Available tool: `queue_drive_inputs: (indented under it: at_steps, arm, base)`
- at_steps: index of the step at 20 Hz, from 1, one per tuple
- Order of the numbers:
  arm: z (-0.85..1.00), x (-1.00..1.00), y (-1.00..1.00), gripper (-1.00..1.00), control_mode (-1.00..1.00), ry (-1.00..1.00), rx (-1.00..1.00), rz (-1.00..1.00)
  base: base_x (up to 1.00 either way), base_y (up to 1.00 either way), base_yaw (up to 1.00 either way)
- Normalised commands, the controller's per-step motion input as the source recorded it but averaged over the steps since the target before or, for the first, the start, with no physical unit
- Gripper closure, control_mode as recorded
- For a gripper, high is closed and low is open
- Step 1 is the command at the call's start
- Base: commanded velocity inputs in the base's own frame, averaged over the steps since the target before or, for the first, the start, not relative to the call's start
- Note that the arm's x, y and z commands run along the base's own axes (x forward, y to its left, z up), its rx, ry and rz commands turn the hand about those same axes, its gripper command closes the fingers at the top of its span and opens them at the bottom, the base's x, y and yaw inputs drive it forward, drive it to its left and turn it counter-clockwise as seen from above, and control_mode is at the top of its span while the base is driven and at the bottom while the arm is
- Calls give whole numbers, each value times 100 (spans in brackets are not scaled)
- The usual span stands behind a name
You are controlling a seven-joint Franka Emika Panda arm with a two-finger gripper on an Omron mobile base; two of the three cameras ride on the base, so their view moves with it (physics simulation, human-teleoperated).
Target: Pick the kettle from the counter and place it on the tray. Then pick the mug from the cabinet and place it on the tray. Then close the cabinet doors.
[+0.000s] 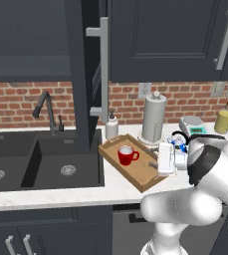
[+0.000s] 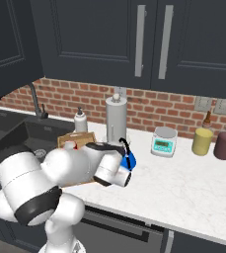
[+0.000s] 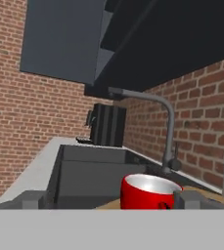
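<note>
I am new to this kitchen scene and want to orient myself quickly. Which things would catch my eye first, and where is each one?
The bright red mug stands out at once: it sits upright on the wooden tray on the white counter, right of the black sink. A tall dark cabinet door hangs open above the sink edge. The white arm's open hand sits at the tray's right end, with the blue kettle just behind it.

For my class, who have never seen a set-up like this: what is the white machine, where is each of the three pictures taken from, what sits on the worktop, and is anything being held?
It is a white robot arm in a rendered kitchen. Two cameras ride behind it, left and right; the third looks along its hand. On the counter lies a wooden tray holding a red mug. The blue kettle sits partly hidden beside the hand. The gripper is open and holds nothing. A cabinet door stands open.
</note>
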Motion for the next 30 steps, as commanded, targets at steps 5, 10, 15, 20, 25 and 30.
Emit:
queue_drive_inputs:
  at_steps: [5,10,15,20,25,30]
  arm:
    - [63,-51,-14,-100,-100,1,0,-11]
    - [79,-40,-30,-100,-100,11,0,-14]
    - [83,-31,-36,-100,-100,22,0,-17]
    - [82,-28,-37,-100,-100,32,0,-19]
    - [54,-23,-35,-100,-100,41,0,-20]
    - [4,-16,-36,-100,-100,47,-1,-15]
  base:
    - [0,0,0]
    - [0,0,0]
    - [0,0,0]
    - [0,0,0]
    - [0,0,0]
    - [0,0,0]
